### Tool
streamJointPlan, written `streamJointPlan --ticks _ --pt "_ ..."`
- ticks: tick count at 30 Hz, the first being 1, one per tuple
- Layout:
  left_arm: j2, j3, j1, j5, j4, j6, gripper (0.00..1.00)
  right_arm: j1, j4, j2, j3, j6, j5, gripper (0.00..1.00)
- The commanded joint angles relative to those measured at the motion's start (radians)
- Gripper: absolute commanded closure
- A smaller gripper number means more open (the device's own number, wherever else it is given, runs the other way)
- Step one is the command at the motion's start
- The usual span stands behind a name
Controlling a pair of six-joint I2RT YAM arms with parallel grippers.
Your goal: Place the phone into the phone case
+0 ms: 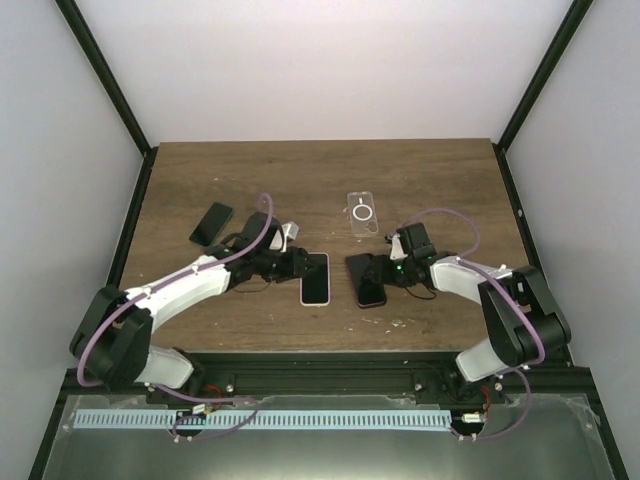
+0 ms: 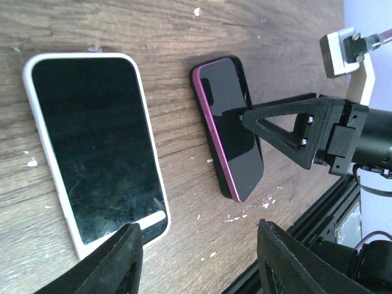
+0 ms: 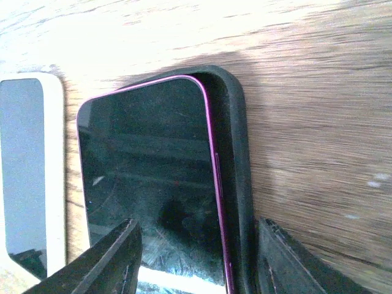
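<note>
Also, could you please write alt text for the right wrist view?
A magenta-edged phone lies screen up, partly seated in a black phone case on a wooden table, with a gap showing along one long edge. The right gripper straddles the right edge of both; a white-edged phone lies at the left.

phone (image 3: 147,184): pink edge, dark screen up | case (image 3: 237,153): black, under phone, phone only partly in

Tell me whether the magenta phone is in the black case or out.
Partly in. The magenta phone lies inside the black case rim, but a gap along one long edge shows it isn't seated.
</note>
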Motion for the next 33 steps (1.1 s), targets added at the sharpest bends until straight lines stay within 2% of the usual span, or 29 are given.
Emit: streamJointPlan --ticks 1,6,11,16,25,33 --pt "0.053 0.004 -0.038 -0.01 0.057 -0.038 0.5 0.075 0.06 0.043 -0.009 0.049 -0.092 0.49" --pt "0.093 0.0 -0.058 -0.017 0.091 -0.072 0.53 0.129 0.093 0.04 -0.029 0.136 -0.115 0.51" --pt "0.119 -0.006 -0.075 -0.02 0.113 -0.091 0.54 0.129 0.045 -0.021 -0.066 0.122 -0.061 0.5" --pt "0.173 -0.016 -0.091 -0.005 0.174 -0.107 0.54 0.129 0.105 -0.042 -0.133 0.148 -0.122 0.53" --pt "0.279 0.0 -0.115 0.017 0.249 -0.111 0.66 0.143 0.186 -0.072 -0.19 0.207 -0.181 0.61" --pt "0.341 0.015 -0.126 0.024 0.269 -0.104 0.69 0.143 0.205 -0.078 -0.207 0.215 -0.13 0.65"
